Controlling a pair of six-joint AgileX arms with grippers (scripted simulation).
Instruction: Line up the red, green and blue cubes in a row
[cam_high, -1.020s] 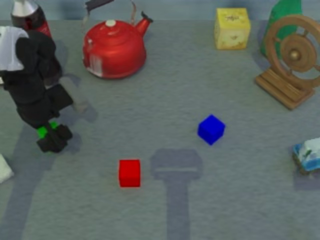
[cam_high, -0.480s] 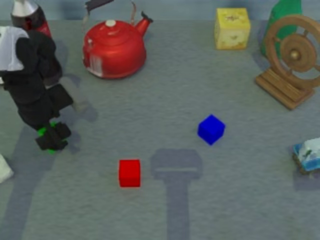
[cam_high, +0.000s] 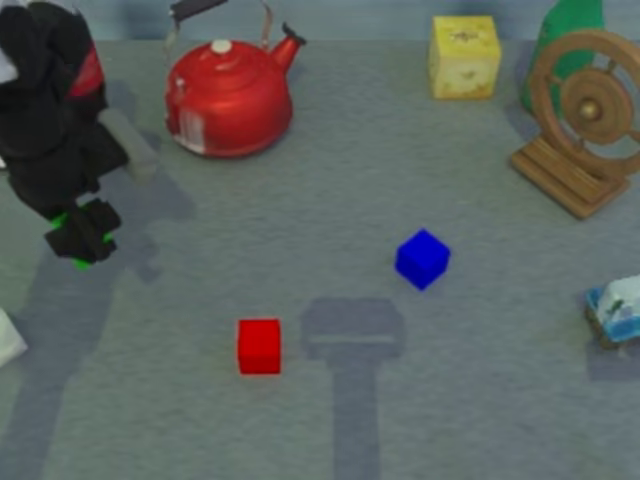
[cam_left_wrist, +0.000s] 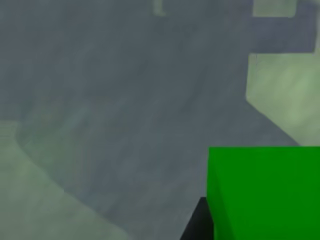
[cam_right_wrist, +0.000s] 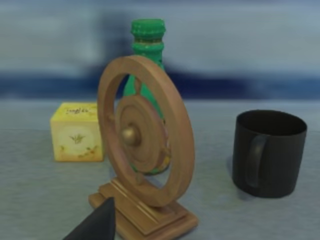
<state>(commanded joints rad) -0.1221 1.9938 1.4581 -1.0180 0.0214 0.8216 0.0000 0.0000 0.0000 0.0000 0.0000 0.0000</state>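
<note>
Fingers of left gripper (cam_high: 80, 232) closed around green cube (cam_left_wrist: 264, 192), raised at table's left, right arm unseen.

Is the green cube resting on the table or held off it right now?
Held: the green cube sits gripped in the left gripper near the table's left edge, apparently raised, its shadow offset.

left arm reaches over the table's left side, its gripper (cam_high: 80, 233) pointing down, jaws closed on the green cube (cam_high: 68, 225). right arm not seen from above; only a dark fingertip (cam_right_wrist: 96, 224) shows.
</note>
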